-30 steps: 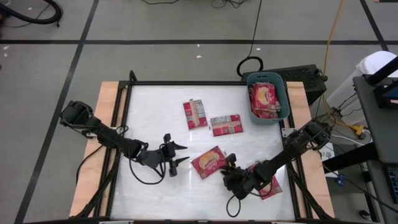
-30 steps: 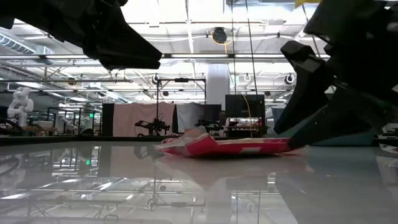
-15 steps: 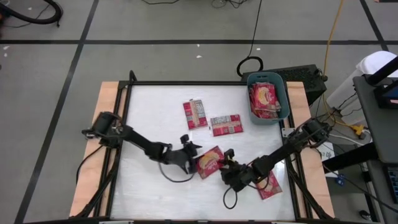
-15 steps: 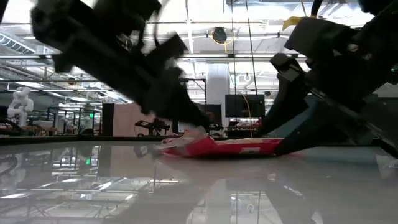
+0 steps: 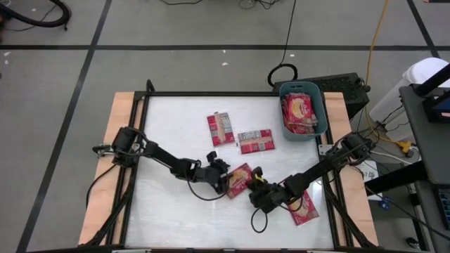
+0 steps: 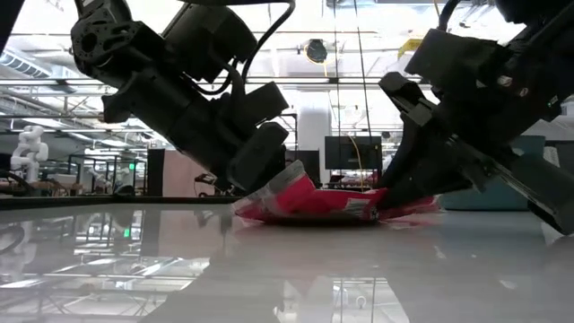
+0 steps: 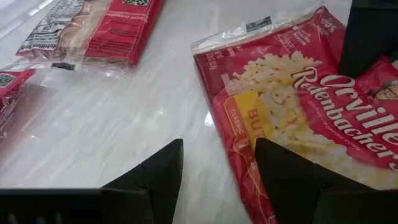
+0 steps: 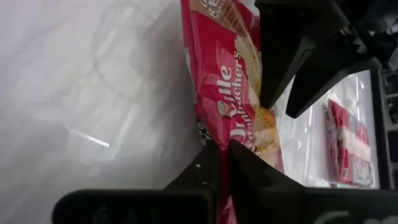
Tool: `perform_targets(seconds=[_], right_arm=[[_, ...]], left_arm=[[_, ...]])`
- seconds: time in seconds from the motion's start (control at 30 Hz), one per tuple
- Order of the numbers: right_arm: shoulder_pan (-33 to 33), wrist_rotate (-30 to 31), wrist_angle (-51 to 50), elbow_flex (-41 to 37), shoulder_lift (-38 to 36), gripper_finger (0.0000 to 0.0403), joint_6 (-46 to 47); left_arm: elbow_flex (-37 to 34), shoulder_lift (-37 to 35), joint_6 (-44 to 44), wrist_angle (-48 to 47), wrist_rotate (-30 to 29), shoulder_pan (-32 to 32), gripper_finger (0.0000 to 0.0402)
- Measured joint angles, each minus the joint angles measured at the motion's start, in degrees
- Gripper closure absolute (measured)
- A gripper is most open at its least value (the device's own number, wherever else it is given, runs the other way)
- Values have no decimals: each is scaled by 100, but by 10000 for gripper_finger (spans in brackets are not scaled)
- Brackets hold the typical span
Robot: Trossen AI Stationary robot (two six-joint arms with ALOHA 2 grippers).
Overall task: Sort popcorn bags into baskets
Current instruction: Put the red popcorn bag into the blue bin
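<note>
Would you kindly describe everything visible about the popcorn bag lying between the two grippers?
The popcorn bag is a flat red packet in glossy clear wrap, picture side up, with yellow popcorn art and white brand lettering. It lies on the white table, askew to the table's edges, its left end lifted and crumpled. The left gripper sits with open jaws at its left edge, one finger over the wrap. The right gripper is shut on its opposite edge.
</note>
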Motion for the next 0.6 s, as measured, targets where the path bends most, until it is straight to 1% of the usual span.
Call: perform_targets(seconds=[0.13,0.2,0.33,0.43,0.5,0.6], right_arm=[[-21,22,65,-2,-134,388,-264],[-22,17,35,-2,-255,395,-405],[17,-40,43,-2,-562,398,-973],[106,-61,2,-1,-831,399,-1715],[182,-63,2,0,-960,400,-2323],[327,-67,-85,0,-1139,400,-3196]], left_arm=[[-16,-346,5,-424,111,-33,195],[-24,-665,30,-700,190,-67,195],[-16,-1251,274,-1099,132,-174,195],[-23,-1535,291,-1425,5,-272,195],[-17,-1650,291,-1434,-79,-369,195],[-87,-1788,170,-1475,-373,-598,195]])
